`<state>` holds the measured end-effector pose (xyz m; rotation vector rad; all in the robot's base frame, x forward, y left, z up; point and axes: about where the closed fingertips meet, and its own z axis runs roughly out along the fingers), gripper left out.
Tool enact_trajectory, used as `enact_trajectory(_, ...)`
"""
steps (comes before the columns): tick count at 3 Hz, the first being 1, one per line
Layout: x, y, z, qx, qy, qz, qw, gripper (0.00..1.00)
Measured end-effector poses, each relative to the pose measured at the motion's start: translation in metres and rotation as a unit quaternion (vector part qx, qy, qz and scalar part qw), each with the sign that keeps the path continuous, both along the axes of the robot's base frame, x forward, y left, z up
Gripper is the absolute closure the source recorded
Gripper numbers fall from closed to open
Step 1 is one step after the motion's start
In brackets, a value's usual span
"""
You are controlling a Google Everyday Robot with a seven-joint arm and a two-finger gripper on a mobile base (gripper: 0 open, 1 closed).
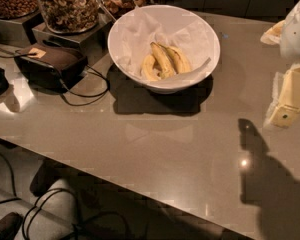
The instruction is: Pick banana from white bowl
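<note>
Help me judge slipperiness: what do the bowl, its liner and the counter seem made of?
White bowl: likely glazed ceramic, glossy rim. Liner: crumpled paper, creased. Counter: polished stone or laminate, reflective. Gripper at right edge: pale plastic, seemingly.

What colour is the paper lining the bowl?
White paper, matching the white bowl; camera view. The gripper sits at the right edge.

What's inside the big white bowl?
Three yellow bananas lie on crumpled white paper in the white bowl. The paper hides the bowl's bottom. The gripper hangs far right, away from it.
</note>
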<state>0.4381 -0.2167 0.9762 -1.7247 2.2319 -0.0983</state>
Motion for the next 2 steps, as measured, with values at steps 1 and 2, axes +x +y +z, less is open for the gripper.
enact_trajectory(1, 0.000, 0.000, 0.000, 0.000, 0.000, 0.000, 1.0000, 0.00)
enact_trajectory(2, 0.018, 0.011, 0.006, 0.004, 0.026, -0.011, 0.9996, 0.00)
